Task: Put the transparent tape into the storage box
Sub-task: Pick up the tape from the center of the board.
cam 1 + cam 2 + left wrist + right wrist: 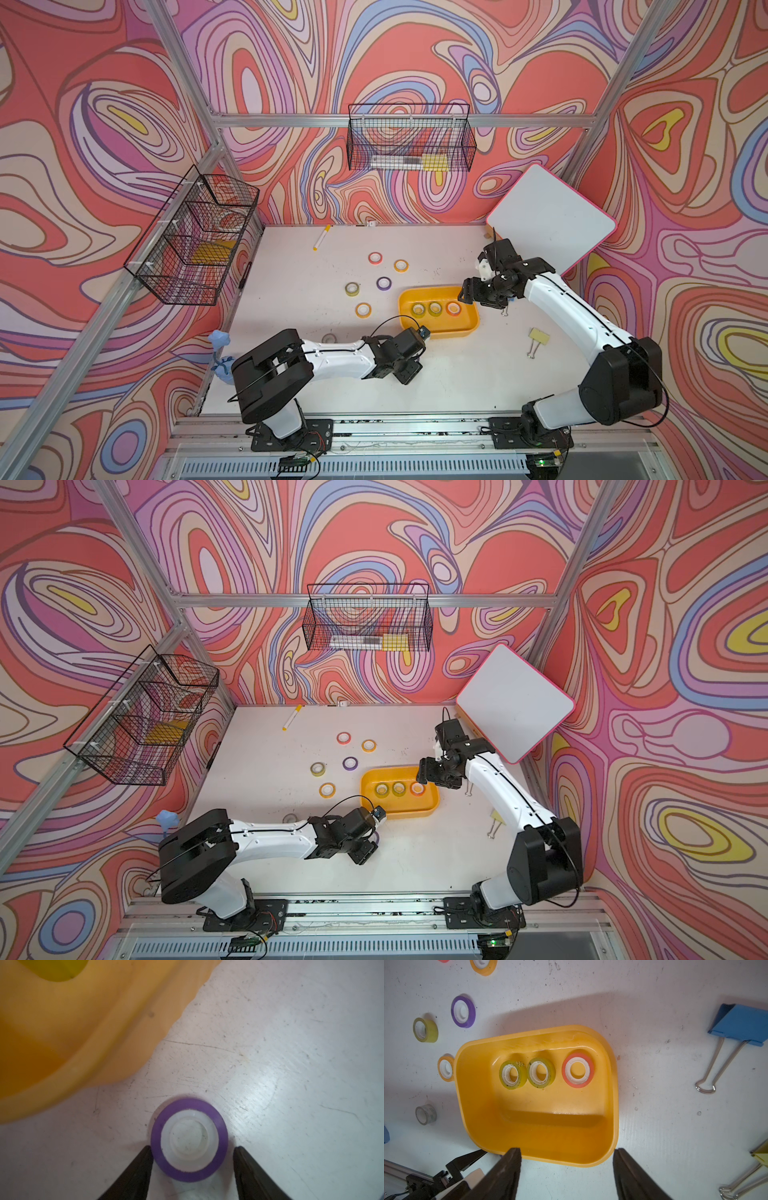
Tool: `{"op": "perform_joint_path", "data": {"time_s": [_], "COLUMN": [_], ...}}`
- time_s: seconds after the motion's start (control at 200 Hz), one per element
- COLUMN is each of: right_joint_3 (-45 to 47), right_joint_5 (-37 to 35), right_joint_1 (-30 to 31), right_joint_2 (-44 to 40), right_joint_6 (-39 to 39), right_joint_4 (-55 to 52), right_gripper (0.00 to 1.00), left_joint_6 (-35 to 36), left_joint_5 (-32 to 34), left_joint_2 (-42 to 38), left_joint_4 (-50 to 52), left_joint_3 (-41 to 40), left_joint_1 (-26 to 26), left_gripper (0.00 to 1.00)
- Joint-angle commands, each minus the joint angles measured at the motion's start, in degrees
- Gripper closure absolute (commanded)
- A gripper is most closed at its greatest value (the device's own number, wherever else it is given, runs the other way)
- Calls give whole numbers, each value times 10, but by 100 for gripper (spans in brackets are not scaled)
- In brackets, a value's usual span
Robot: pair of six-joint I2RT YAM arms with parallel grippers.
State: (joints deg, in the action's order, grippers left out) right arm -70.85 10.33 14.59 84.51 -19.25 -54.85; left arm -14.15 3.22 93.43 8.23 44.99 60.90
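A purple roll of transparent tape (189, 1140) lies flat on the table between the fingers of my left gripper (192, 1147). One finger touches its side and a thin gap shows at the other, so the gripper is open. The yellow storage box (62, 1043) (440, 329) stands right beside it. Two yellow-green rolls (512, 1074) and a red one (578, 1069) lie inside the box. My right gripper (566, 1149) hovers open and empty over the box's rim. Several more rolls lie loose on the table, among them a clear grey one (328, 338) and another purple one (383, 284).
Binder clips lie to the right of the box, a blue one (741, 1024) and a yellow one (538, 336). A marker (321, 237) lies at the back of the table. A whiteboard (552, 220) leans in the back right corner. Black wire baskets (195, 241) (411, 141) hang on the walls.
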Motion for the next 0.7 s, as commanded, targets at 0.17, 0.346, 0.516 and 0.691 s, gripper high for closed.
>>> {"op": "perform_joint_path", "data": {"time_s": [0.17,0.346,0.516,0.691], "right_joint_3": [4,6,11,7], "right_joint_5": [-3,-4,-1,4], "right_joint_1": [-3,-4,-8,-11], "right_joint_2": [-13,-15,-15,-9], "right_joint_6": [18,22,25,27], "right_joint_4": [-5,-6,-2,0], "right_gripper": [29,29,29,28], "left_joint_6": [-23,-26,-32,-39], "left_joint_5": [41,34,37,39], "left_joint_2": [43,51,56,42], "left_joint_4": [55,65,91,115], "left_joint_3": [20,26,32,42], "left_joint_1": [17,20,21,23], "left_gripper": [32,45,45,44]}}
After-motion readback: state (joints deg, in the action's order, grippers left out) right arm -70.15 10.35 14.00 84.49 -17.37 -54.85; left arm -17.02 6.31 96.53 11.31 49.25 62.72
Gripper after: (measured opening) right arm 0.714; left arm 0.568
